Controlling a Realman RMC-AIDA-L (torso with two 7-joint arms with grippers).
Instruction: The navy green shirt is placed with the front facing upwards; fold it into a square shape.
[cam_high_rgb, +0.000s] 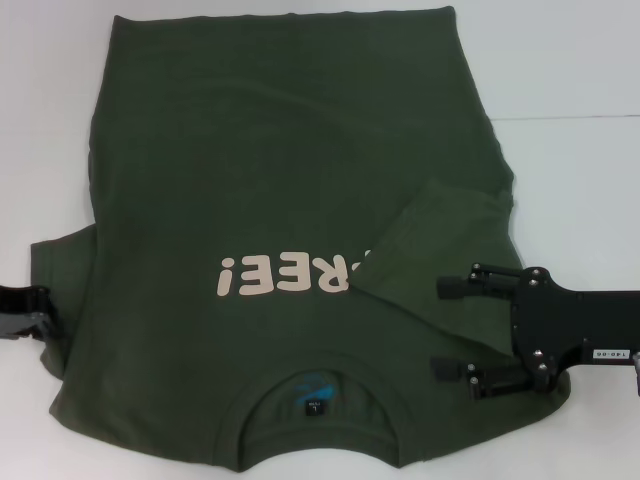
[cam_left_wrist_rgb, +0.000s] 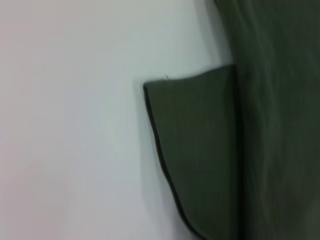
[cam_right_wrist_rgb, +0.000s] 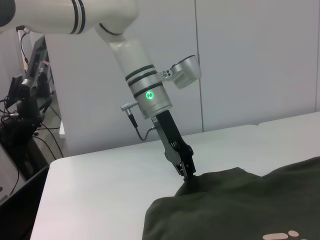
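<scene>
The navy green shirt (cam_high_rgb: 250, 180) lies flat on the white table, collar nearest me and the pale "FREE!" print (cam_high_rgb: 285, 277) upside down. Its right sleeve (cam_high_rgb: 440, 235) is folded inward over the body and covers the start of the print. My right gripper (cam_high_rgb: 438, 327) hovers open over the right shoulder with nothing between its fingers. My left gripper (cam_high_rgb: 30, 310) sits at the hem of the left sleeve (cam_high_rgb: 60, 250). In the right wrist view the left gripper (cam_right_wrist_rgb: 188, 175) is pinched on that sleeve's edge. The left wrist view shows the left sleeve (cam_left_wrist_rgb: 195, 150) lying flat.
Bare white table (cam_high_rgb: 580, 60) surrounds the shirt at the back, left and right. A seam line in the tabletop (cam_high_rgb: 570, 117) runs at the right. Beyond the table's far side, cables and equipment (cam_right_wrist_rgb: 25, 100) stand beside a white wall.
</scene>
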